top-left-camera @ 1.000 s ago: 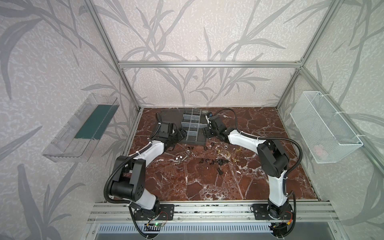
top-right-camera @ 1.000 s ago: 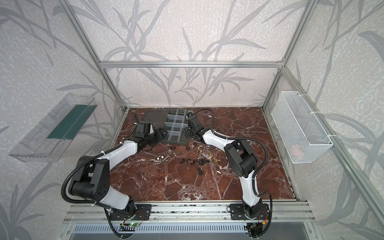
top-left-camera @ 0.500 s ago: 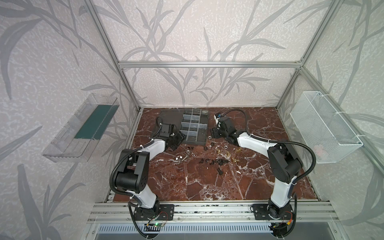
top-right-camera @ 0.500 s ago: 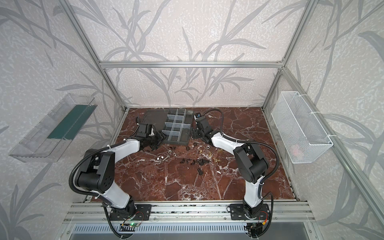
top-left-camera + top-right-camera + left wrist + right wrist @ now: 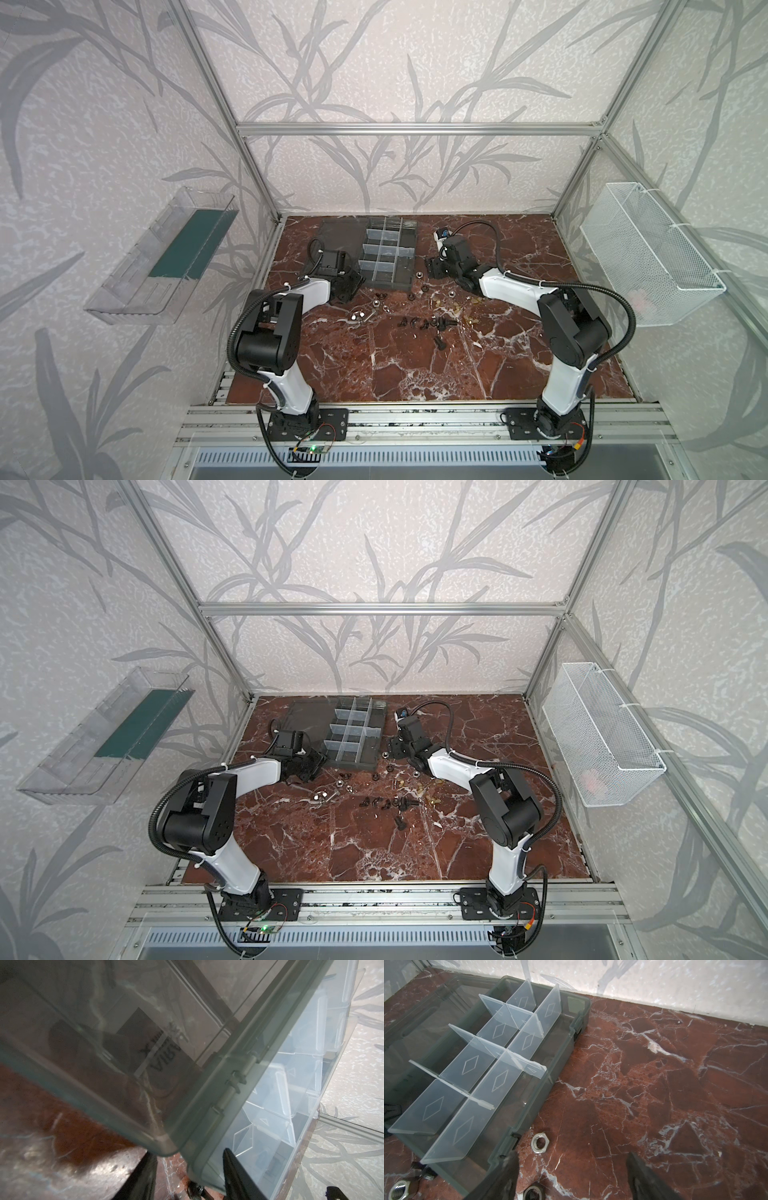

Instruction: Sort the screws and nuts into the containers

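From where I stand, the sorting has hardly begun. The organiser case point(image 5: 388, 285) lies in the upper middle of both top views. Its smoky lid point(image 5: 343, 235) is folded flat to the left. The compartments point(image 5: 502, 1124) look bare in the right wrist view, though I can't vouch for what sits behind the clear dividers.

All the hardware I can see lies loose on the marble tabletop point(image 5: 415, 374), in a band just below the case. There are silver nuts point(image 5: 376, 304) toward the left, black screws point(image 5: 419, 322) in the centre and brass nuts point(image 5: 455, 308) to the right.

The right gripper point(image 5: 577, 1178) hovers low at the case's right side with its jaws spread wide and nothing in them. A black nut point(image 5: 532, 1191) lies on the marble between its fingers, and a stray nut point(image 5: 539, 1142) sits just beside the case wall. I'd guess one of these is its first pick.

The left gripper point(image 5: 187, 1176) is at the case's lower left corner. Its fingers are about half apart and straddle the corner wall by the hinge. Marble shows between one finger and the plastic, so I take it as not clamped.

As far as I can see, every piece is still to be sorted.
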Available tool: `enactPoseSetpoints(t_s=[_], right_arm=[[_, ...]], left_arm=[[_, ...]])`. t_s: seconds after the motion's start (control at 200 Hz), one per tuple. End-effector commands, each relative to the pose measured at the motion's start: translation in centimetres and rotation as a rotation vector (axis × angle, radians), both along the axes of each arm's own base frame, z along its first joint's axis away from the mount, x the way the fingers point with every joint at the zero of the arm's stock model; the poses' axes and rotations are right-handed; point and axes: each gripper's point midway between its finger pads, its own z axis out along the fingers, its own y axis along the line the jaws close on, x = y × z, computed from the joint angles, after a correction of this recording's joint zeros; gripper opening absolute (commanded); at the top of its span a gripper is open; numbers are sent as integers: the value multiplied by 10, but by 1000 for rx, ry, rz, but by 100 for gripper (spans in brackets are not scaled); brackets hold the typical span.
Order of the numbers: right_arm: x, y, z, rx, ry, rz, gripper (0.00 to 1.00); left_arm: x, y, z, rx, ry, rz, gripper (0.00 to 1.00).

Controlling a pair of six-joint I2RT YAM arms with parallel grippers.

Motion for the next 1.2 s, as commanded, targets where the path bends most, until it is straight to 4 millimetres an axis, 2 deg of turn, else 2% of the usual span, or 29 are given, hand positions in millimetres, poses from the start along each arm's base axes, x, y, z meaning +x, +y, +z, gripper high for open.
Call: enactPoseSetpoints(t_s=[0.0,0.27,0.58,0.72,0.76,0.825,0.905,1.035,1.195], right_arm=[[3,-4,24,24,-62,-9,81],[6,-8,18,19,-54,-21,81],[11,-7,8,2,-45,-20,81],[24,-14,12,10,-22,-20,84],[33,-17,18,22,-17,-19,83],[44,-24,17,17,16,-19,83],[58,-30,7,0,79,-3,81],[75,-31,-16,-40,159,37,75],[70,-29,-44,-92,237,92,62]], left_arm=[[3,4,-4,17,17,5,41],[0,7,-5,32,27,-28,23],[-5,18,-6,66,45,-47,19],[0,18,-4,73,37,-61,16],[1,18,-3,74,33,-66,14],[4,17,0,80,25,-76,12],[5,18,2,96,26,-96,7],[4,18,2,114,32,-128,5],[5,17,4,125,32,-156,5]])
